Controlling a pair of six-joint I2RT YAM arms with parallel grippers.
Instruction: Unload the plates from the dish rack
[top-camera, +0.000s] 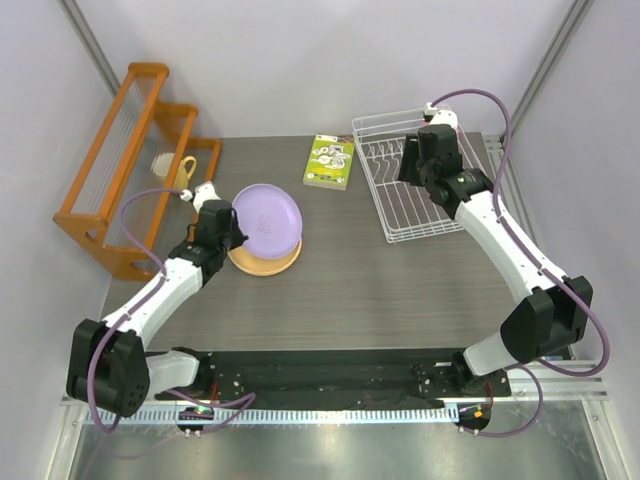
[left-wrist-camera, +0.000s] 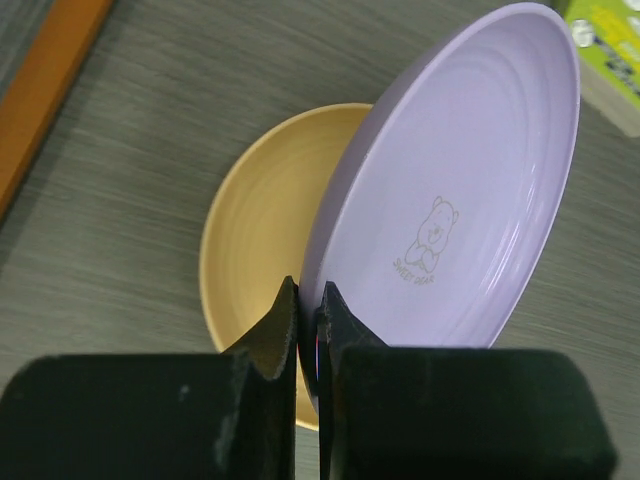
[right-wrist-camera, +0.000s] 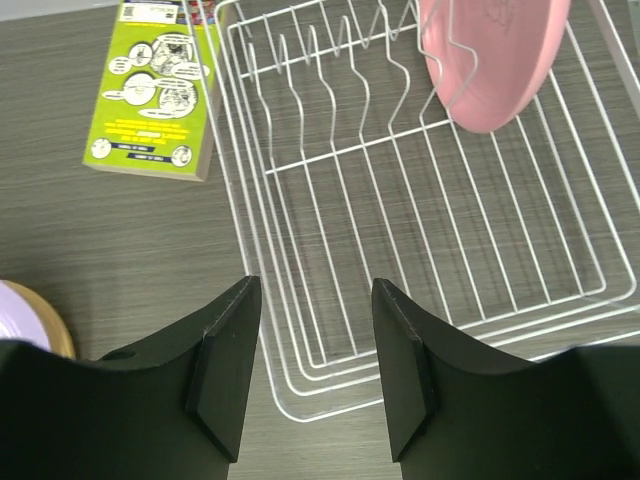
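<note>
The left gripper is pinched tight on the near rim of the pale lilac plate, its two dark fingers pressed together with only the plate's edge between them. That plate is held tilted, bowl side up and leaning to the right, a small bear printed in its middle. Its low edge is just over the orange-yellow plate, which lies flat on the grey table; I can't tell whether the two touch. Across the table, the right gripper hangs with its jaws apart and nothing between them, above the near end of the white wire dish rack. The pink plate stands on edge among the tines at the rack's far end, well apart from those fingers. A green-white booklet lies just beside the rack on its left. An orange wooden rack stands along the left edge of the table.
</note>
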